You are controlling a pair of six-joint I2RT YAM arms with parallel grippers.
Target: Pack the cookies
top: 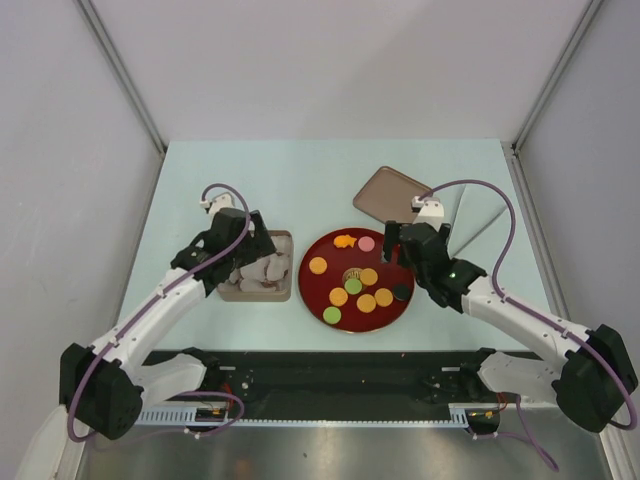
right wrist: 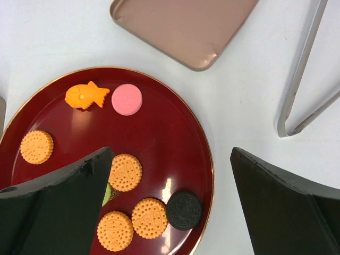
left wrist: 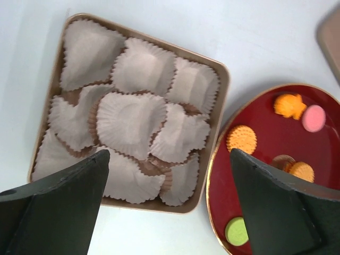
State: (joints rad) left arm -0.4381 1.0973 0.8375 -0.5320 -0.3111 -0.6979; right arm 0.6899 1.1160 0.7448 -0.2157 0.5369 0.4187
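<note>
The cookies lie on a dark-red round plate: several orange discs, two green ones, a pink one, a black one and an orange fish-shaped piece. My right gripper hangs open and empty above the plate's right side; in its wrist view the black cookie lies between the fingers. My left gripper is open and empty above a brown tray filled with pale paper cups. The plate's left part shows in the left wrist view.
An empty tan tray lies behind the plate, also in the right wrist view. Metal tongs lie on the table right of it. One paper cup sits on the plate among the cookies.
</note>
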